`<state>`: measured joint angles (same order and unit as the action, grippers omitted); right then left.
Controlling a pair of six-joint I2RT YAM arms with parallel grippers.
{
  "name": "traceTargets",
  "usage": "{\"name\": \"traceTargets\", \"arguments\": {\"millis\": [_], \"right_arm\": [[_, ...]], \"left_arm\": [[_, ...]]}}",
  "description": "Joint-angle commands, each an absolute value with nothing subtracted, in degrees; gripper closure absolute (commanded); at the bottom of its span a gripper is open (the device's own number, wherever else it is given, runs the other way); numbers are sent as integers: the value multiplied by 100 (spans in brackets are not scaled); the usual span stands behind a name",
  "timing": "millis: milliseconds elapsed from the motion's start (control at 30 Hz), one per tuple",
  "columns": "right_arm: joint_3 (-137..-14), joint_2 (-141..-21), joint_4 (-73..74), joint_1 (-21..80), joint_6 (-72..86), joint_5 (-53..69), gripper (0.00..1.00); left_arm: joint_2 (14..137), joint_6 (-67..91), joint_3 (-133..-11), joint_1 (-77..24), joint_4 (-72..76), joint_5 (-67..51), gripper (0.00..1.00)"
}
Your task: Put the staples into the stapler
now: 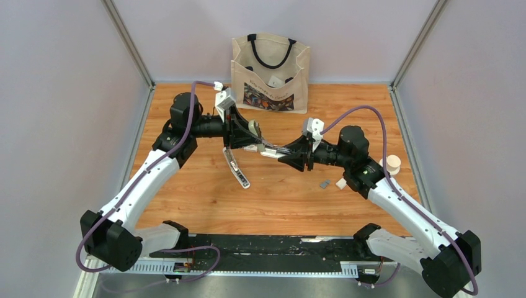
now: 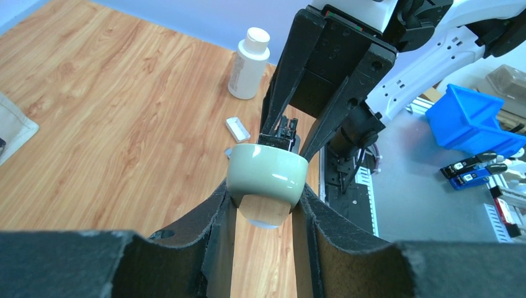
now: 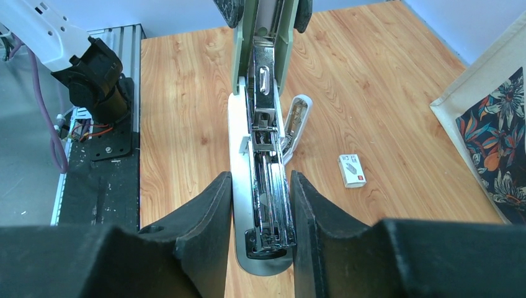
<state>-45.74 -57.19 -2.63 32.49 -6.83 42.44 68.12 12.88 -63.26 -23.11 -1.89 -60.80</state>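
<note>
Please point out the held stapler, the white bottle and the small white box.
held stapler [image 3: 270, 186]: right wrist view, on its metal magazine.
white bottle [image 2: 247, 71]: left wrist view, on its body.
small white box [image 3: 352, 171]: right wrist view, on its top face.

The left gripper [image 2: 263, 208] is clamping the stapler's [image 3: 260, 143] green end; the right gripper [image 3: 260, 205], facing it, is pinching the opposite end's flanks.
</note>
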Motion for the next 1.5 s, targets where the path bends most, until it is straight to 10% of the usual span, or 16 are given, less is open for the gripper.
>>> {"name": "traceTargets", "arguments": {"millis": [0,800,1467], "right_arm": [[-4526,-5713,-176,3155,-624,3428,100],[-4280,-6002,-281,3217,-888,2410,100],[-4210,-7400,-589,3568,-870,880,100]], "left_arm": [[6785,1028,-6530,-2276,-158,-5968,58],[6531,71,-6636,-2242,-1361,-5424,39],[4932,-1397,-6337,-36,-3911,-4518,38]]}}
